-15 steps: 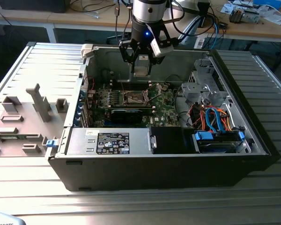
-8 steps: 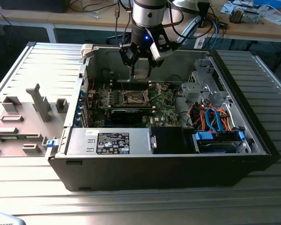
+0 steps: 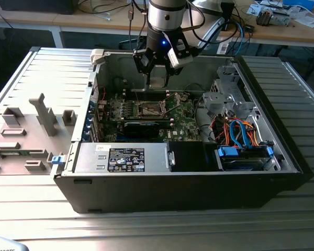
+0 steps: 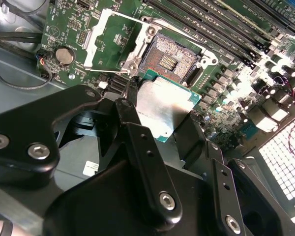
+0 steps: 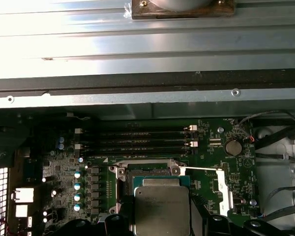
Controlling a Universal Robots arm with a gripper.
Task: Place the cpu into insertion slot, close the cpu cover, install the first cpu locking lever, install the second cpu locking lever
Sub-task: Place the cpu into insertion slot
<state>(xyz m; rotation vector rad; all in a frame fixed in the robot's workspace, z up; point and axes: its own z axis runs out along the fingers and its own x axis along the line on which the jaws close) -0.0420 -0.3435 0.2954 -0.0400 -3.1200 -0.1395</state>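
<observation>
No step of the task is judged complete. The cpu point(image 4: 162, 105) is clamped between the fingers point(image 4: 142, 147) of the gripper point(image 3: 158, 83), which are closed only to the chip's width, and its silvery top is turned toward the wrist cameras. The insertion slot point(image 4: 169, 58) lies just beyond the fingertips, bare and dark-centred, so the chip has not been seated. The cpu cover point(image 4: 105, 34) is swung open, away from the slot and off to one side of the fingers, so closing it remains to be done. The locking levers cannot be made out with certainty; with the cover open, they are presumably unlatched. In the exterior view the arm hangs nearly vertical inside the open computer case point(image 3: 162, 188), wrist pointed down. The chip is carried above the motherboard point(image 3: 183, 120), apart from it and seemingly a little short of the slot.
</observation>
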